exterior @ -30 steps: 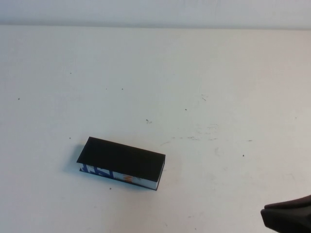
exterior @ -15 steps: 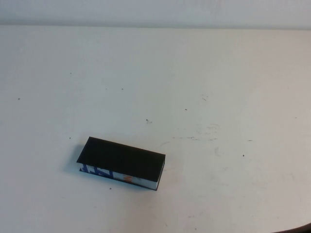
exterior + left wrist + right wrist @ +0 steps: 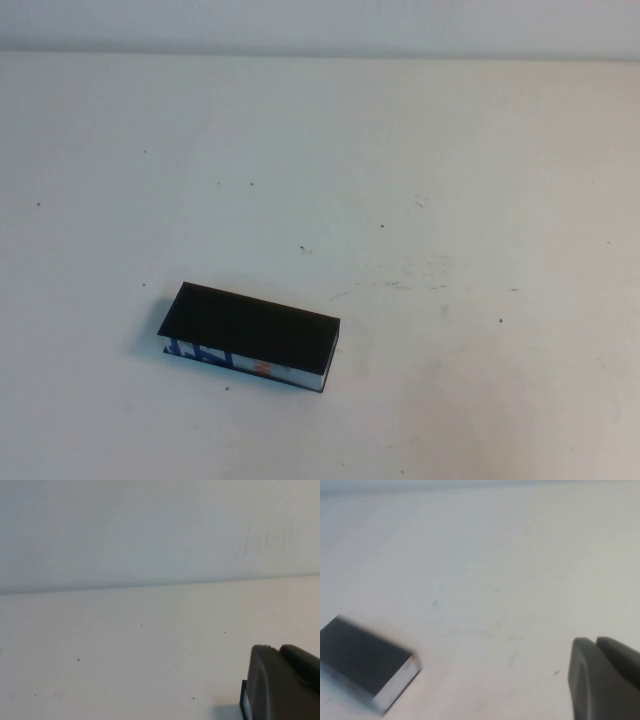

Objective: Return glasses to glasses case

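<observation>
The glasses case (image 3: 250, 338) lies closed on the white table, left of centre and towards the near side. Its flat black lid is down, and its blue, white and orange front side faces me. It also shows in the right wrist view (image 3: 362, 656), far from my right gripper (image 3: 595, 642), which is shut and empty above bare table. My left gripper (image 3: 277, 650) is shut and empty, with a dark-edged white sliver showing just beside it. Neither gripper shows in the high view. The glasses are out of view.
The white table (image 3: 420, 200) carries only small dark specks and scuff marks. A pale wall (image 3: 150, 525) rises behind the table's far edge.
My right gripper, seen at the lower right corner of the high view a second ago, has drawn back out of that view. The case has not moved.
</observation>
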### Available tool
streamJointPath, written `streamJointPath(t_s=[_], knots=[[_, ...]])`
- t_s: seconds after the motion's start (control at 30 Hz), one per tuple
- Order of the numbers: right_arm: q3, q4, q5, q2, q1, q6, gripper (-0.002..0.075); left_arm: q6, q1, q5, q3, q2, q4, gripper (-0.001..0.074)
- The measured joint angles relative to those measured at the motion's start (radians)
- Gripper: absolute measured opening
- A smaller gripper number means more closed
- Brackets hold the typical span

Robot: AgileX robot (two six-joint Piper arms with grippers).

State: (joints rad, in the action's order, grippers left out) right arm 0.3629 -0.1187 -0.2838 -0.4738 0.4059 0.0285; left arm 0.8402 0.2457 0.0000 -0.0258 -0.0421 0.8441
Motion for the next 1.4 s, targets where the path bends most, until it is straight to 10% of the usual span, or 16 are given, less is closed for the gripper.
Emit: streamJointPath(t_s=[0.3, 0.77, 1.4], knots=[[-0.327, 0.008, 0.336, 0.296, -0.323, 0.002, -0.0011, 0.0, 0.0, 0.0, 0.0, 0.0, 0.0, -0.0004], [-0.389, 0.055, -0.066, 0.481, -0.334, -0.012, -0.0011, 0.0, 0.0, 0.0, 0.0, 0.0, 0.0, -0.0004], [-0.389, 0.055, -0.074, 0.481, -0.334, -0.017, -0.0011, 0.0, 0.0, 0.0, 0.0, 0.0, 0.0, -0.0004]])
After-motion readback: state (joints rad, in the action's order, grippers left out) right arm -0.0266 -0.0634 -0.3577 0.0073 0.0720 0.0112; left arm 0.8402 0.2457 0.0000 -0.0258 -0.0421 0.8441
